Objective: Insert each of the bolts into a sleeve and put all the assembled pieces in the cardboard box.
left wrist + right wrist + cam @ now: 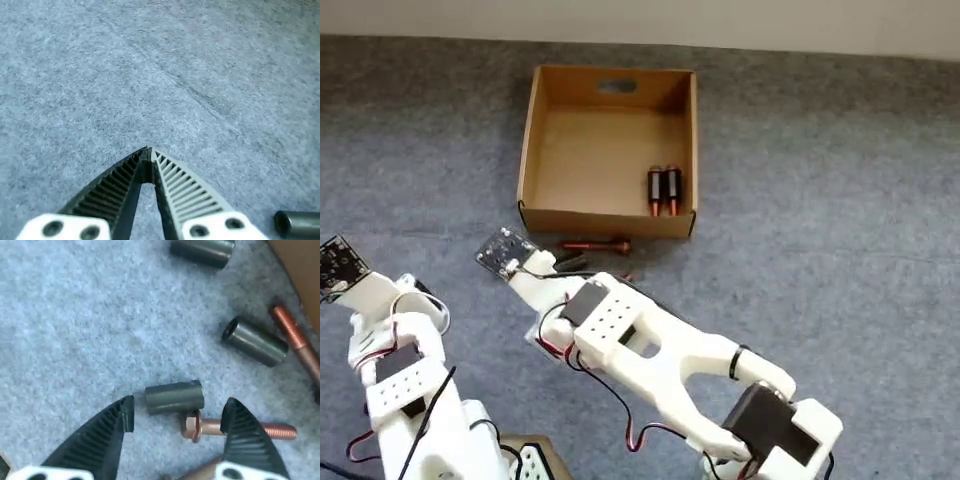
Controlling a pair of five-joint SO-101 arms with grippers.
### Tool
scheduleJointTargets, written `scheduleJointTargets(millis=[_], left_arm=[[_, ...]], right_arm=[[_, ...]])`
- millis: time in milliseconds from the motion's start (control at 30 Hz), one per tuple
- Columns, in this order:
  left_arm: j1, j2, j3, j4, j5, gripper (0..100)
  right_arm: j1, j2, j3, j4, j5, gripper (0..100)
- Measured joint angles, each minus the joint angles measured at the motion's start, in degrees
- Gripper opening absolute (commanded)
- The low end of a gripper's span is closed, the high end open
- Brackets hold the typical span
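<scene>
Two assembled pieces (664, 190) lay in the box (532, 140) — sleeves (255, 341) and bolts (235, 429) sat loose outside, right claw (180, 412) spread above them; left claw (148, 152) pressed together.

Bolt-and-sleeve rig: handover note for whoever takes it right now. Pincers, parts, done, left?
Left pincer: shut, empty, above bare mat.
Right pincer: open, holding nothing, over a loose sleeve and bolt lying next to each other on the mat.
Two more sleeves and a second bolt lie loose near the cardboard box.
Done: two assembled pieces in the box.
Left: assemble the loose bolts and sleeves, box them.
</scene>
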Motion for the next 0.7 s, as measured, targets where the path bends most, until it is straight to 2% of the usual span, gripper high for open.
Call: scheduleJointTargets(millis=[200,400,700], left_arm=[[-0.26,0.00,0.00,0.00,0.44,1],[-0.26,0.00,0.00,0.00,0.44,1],[-0.26,0.00,0.00,0.00,0.44,1]], right_arm=[[0.18,2.02,0.00,-0.09,0.09,27.1],[0.18,9.67,-1.23,-1.41,4.57,27.1],[0.35,11.78,-2.46,-1.49,4.92,27.1]])
